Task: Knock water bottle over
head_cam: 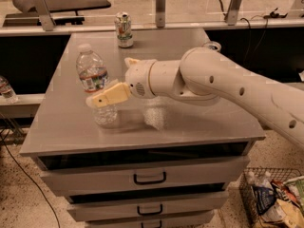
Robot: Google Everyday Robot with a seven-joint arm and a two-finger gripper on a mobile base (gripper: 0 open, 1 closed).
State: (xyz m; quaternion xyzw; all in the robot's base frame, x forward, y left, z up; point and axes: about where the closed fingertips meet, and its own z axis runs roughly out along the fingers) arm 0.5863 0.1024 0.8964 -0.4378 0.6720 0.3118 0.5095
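Observation:
The water bottle is clear ribbed plastic with a white cap and a white-green-red label band. It stands on the left part of the grey metal table and leans slightly, its cap toward the left. My gripper, cream-coloured at the end of the white arm, reaches in from the right. It lies across the front of the bottle's lower half, touching it.
A green-white drink can stands at the table's back edge. A small clear bottle sits on a lower ledge at far left. Drawers are below the tabletop. A wire basket of packets is on the floor at right.

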